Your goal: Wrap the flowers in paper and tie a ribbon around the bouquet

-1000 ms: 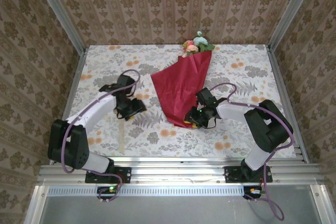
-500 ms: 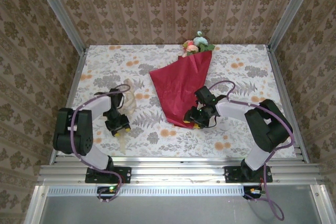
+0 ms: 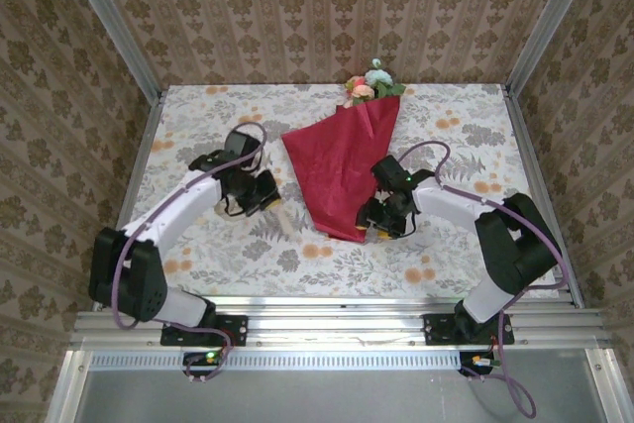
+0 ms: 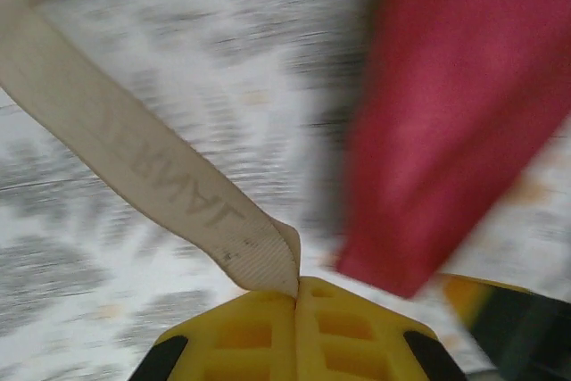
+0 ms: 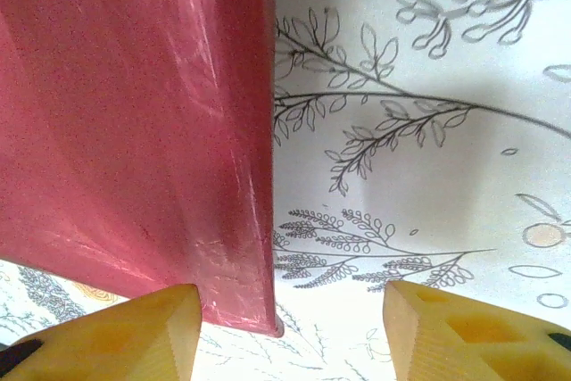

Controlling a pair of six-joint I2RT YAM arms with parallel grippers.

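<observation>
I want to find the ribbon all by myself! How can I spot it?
Look at the flowery tablecloth, then the big red paper cone in its middle. Just left of the cone, the left gripper pinches the ribbon: a long, floppy cream strip, the only pale cloth band there.

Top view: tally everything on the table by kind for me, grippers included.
paper cone: 1
flower bunch: 1
ribbon: 1
grippers: 2, the left gripper and the right gripper
Total: 5
</observation>
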